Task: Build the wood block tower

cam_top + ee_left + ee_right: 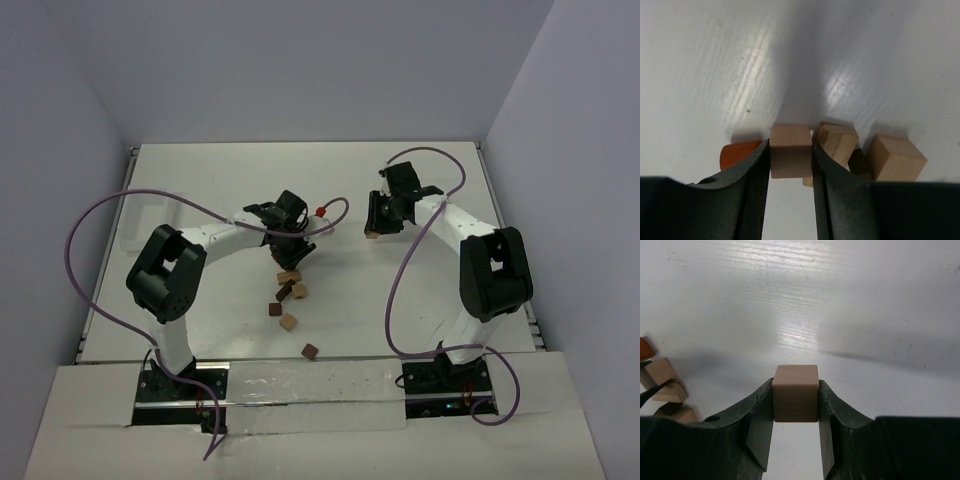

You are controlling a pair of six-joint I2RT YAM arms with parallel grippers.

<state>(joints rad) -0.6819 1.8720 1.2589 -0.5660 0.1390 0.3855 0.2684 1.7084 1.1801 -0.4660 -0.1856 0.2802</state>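
White tabletop point(440, 310) boxed in by pale walls point(300, 70)
Its glossy surface carries faint streaks and soft glare; a white panel point(570, 420) covers the near edge.

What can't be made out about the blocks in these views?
- Top view: blocks under the left gripper, hidden by it; stacking unreadable.
- Left wrist: dark brown block, mostly behind a finger.
- Right wrist: blocks at the left edge, cut by the frame.
- Wrist views: whether the pale cube and tan cube touch anything below; the cubes hide it.
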